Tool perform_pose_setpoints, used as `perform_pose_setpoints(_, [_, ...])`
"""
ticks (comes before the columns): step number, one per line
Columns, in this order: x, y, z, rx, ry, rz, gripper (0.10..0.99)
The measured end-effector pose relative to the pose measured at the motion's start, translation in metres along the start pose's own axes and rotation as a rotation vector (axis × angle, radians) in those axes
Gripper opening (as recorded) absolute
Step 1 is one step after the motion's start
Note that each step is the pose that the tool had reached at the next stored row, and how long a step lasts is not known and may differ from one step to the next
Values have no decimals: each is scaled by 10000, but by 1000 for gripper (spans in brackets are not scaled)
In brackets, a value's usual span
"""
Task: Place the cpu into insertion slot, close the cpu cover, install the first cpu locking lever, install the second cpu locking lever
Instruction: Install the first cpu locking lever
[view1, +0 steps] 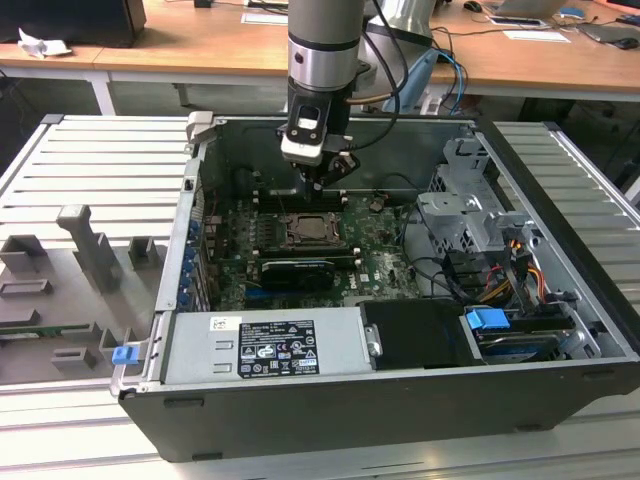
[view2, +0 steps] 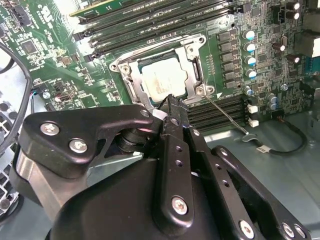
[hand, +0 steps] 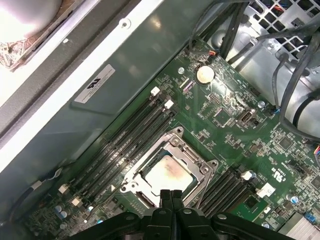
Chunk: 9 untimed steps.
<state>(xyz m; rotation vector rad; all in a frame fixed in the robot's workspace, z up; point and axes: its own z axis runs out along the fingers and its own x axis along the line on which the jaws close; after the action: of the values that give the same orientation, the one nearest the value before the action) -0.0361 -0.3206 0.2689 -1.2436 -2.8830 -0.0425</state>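
The gripper (hand: 172, 196), fingers pressed together and empty, hovers just above the cpu cover (hand: 194, 156). The cpu (hand: 167, 175) lies flat, face-up, in the cover's window.

Looks like a robotics lab or test workshop: open computer case (view1: 300, 420) laid on a ribbed aluminium tabletop (view1: 90, 170), grey jigs (view1: 85, 240) beside it at the exterior view's left, robot arm (view1: 325, 50) above, wooden office desks (view1: 200, 50) with papers behind.
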Motion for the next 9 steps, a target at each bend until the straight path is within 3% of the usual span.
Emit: perform_pose_setpoints(9, [0, 0, 0, 5, 12, -491, 106])
